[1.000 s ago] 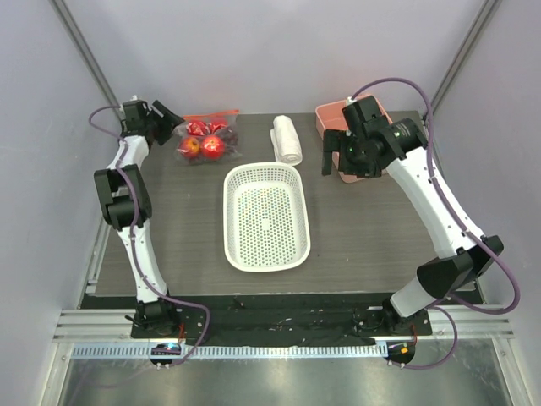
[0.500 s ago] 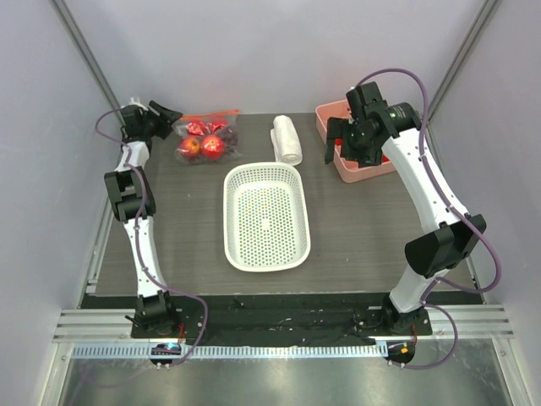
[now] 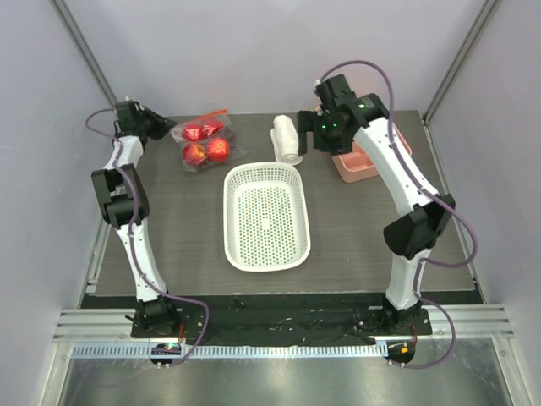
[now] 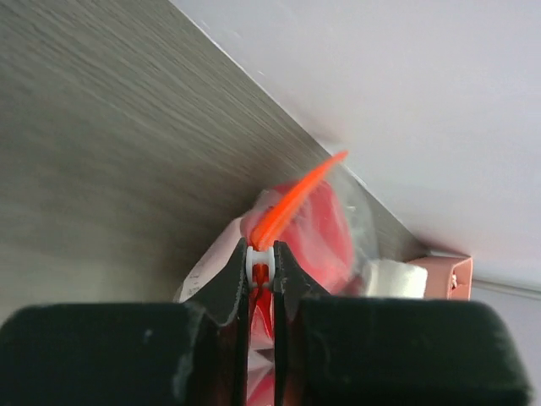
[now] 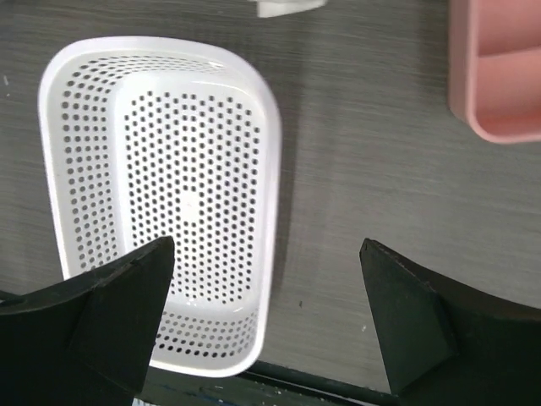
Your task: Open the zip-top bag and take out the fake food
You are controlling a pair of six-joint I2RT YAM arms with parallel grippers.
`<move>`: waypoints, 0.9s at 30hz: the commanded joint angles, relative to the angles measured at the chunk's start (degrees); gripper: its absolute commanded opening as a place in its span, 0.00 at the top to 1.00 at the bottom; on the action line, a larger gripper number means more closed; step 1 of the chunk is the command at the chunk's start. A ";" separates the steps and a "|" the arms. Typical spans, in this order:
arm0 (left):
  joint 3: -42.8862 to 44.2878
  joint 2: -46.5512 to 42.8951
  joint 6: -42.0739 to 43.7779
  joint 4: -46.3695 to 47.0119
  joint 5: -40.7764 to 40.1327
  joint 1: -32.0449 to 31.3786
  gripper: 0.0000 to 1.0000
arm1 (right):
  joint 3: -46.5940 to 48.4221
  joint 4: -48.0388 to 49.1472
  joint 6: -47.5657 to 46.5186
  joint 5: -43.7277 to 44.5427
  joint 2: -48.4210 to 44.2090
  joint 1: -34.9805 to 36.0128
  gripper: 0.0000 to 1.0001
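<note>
Left wrist | left gripper (image 4: 260, 259) pinching zip-top bag (image 4: 340, 230) — zip strip (image 4: 297, 189)

Robotics lab test cell: blank pale panel walls (image 3: 254, 51), aluminium extrusion rail (image 3: 270, 326), cabled arm bases (image 3: 156, 313) bolted down.

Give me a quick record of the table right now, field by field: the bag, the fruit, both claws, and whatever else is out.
bag: clear, red zip strip, far left of the table
fake fruit: red pieces, all inside the bag
left claw: shut on the bag's zip strip
right claw: open, holding nothing, in the air over the table
basket: white, perforated, mid-table
towel roll: white, just beyond the basket
pink tray: far right
</note>
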 commanded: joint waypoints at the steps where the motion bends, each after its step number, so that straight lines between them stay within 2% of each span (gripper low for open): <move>1: -4.76 -19.08 6.09 -9.28 -8.95 -0.91 1.00 | 9.84 5.92 -2.37 3.15 6.34 9.04 0.04; 3: -10.38 -25.94 5.83 -12.80 -12.73 -1.26 1.00 | 8.99 9.96 -2.55 0.70 7.06 11.59 0.04; 6: -15.74 -32.19 5.57 -17.98 -15.72 -1.61 1.00 | -3.46 27.25 -4.65 -3.52 2.85 13.71 0.04; 7: -16.80 -33.59 5.74 -19.47 -17.12 -1.78 1.00 | -12.46 39.57 -7.09 -4.14 1.10 14.94 0.04; 9: -17.95 -36.93 6.27 -26.15 -18.97 -2.40 1.00 | -20.69 52.20 -10.79 -5.73 -1.55 16.61 0.03; 10: -18.22 -38.34 6.79 -28.78 -22.55 -2.92 1.00 | -24.55 61.22 -11.68 -5.03 -1.21 18.27 0.02; 12: -19.18 -41.93 6.71 -34.92 -25.83 -4.68 1.00 | -23.46 64.99 -11.61 -6.16 3.33 19.34 0.02; 13: -20.15 -43.00 6.10 -36.61 -26.80 -5.38 1.00 | -20.05 66.05 -10.99 -6.51 5.11 20.04 0.02; 14: -21.20 -44.31 5.40 -37.41 -30.37 -6.09 1.00 | -18.19 65.97 -10.64 -6.95 7.13 21.52 0.02; 17: -25.51 -49.24 2.86 -41.10 -34.26 -8.90 1.00 | -13.35 65.71 -10.98 -5.82 11.27 25.74 0.02; 21: -30.43 -56.09 1.53 -41.28 -36.89 -11.62 1.00 | -14.30 67.81 -9.25 -5.46 10.14 28.75 0.01; 25: -30.26 -59.18 -0.67 -44.27 -39.54 -14.42 1.00 | -19.31 76.58 -4.76 -8.53 6.97 28.92 0.00; 27: -30.26 -60.23 -2.86 -44.98 -39.55 -15.41 1.00 | -19.05 77.65 -3.26 -11.25 7.67 29.36 0.00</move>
